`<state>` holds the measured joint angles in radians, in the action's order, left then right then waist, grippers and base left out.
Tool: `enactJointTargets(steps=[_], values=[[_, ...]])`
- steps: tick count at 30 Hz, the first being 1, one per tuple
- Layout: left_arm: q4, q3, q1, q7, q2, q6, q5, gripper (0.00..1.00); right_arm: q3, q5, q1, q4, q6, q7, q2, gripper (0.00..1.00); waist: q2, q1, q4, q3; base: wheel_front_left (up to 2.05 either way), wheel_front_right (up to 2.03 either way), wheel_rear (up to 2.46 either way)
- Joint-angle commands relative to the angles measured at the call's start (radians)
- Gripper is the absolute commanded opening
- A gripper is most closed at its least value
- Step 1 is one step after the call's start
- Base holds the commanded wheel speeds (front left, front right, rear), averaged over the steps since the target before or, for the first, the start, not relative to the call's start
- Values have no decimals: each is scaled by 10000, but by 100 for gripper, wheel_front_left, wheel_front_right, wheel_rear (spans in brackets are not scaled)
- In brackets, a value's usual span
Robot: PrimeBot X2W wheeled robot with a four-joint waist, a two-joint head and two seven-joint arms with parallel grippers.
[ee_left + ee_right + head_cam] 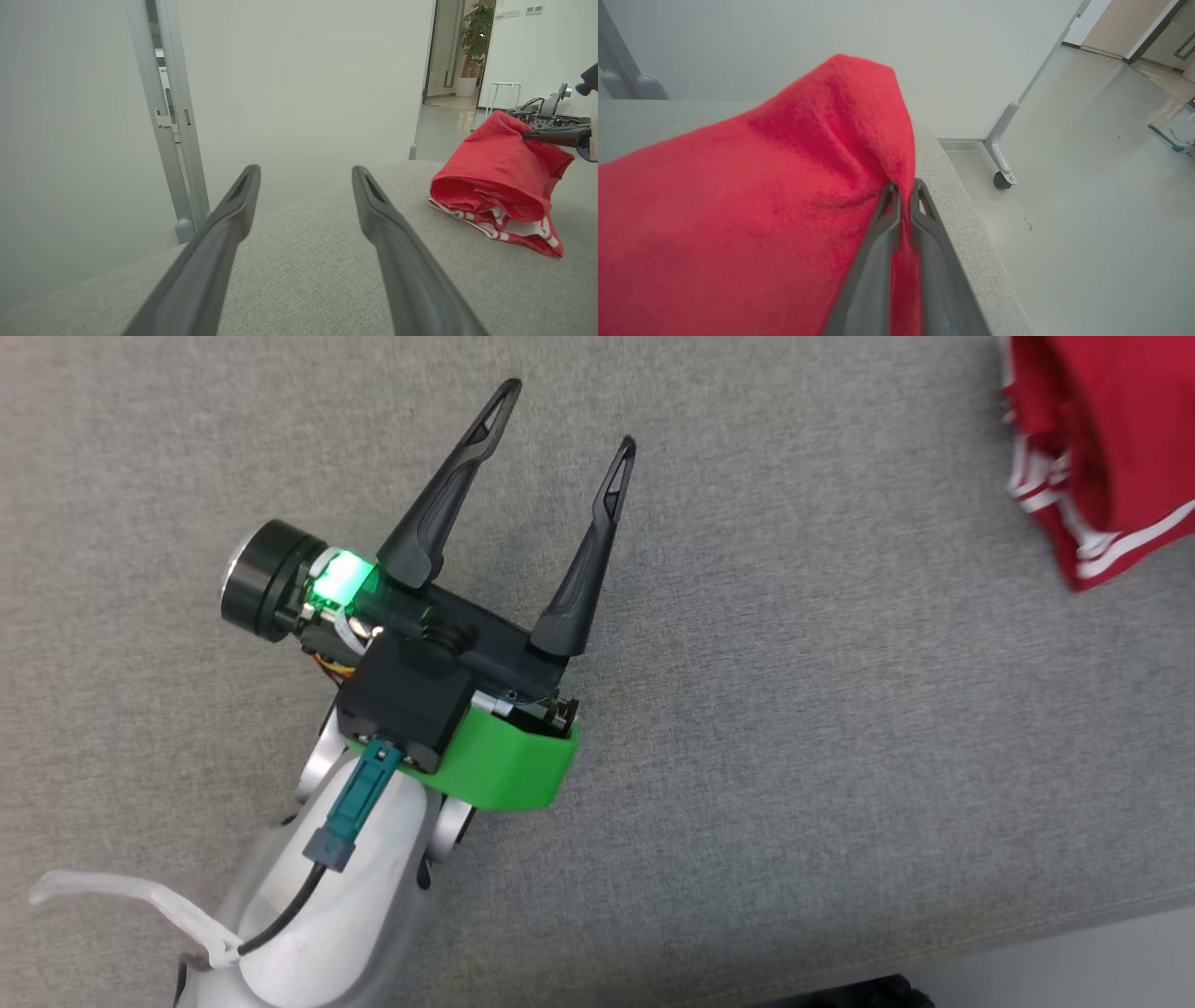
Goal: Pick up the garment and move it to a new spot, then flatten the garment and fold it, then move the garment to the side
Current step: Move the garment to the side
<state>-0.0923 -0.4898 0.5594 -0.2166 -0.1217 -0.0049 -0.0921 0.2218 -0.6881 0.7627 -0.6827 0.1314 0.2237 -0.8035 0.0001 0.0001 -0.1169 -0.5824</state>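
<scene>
The right hand (905,185) pinches a crumpled red, white-striped cloth garment (495,186) on the grey fabric worktop (794,728); the left hand (568,413) gapes wide, well apart.

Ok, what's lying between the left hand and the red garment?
Nothing but bare grey upholstery lies between the open left hand and the red garment, as the head view shows.

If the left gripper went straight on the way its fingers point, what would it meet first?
Probably nothing nearby: the left gripper points along the grey cushion toward the white panel beyond its edge. The red garment lies right of that line.
</scene>
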Motion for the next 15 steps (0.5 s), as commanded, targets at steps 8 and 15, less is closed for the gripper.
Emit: enactJointTargets(steps=[8, 15], values=[[-50, -167, 468, 51, -62, -78, 153, 100, -338, -289, 894, -1648, -14, 310, 36, 50, -1, -1, 74, -1166, 0, 0, 0], [267, -21, -33, -81, -190, 91, -76, 100, -1104, 360, 291, -1468, -14, 412, 545, 100, -1, -1, -206, -297, 0, 0, 0]])
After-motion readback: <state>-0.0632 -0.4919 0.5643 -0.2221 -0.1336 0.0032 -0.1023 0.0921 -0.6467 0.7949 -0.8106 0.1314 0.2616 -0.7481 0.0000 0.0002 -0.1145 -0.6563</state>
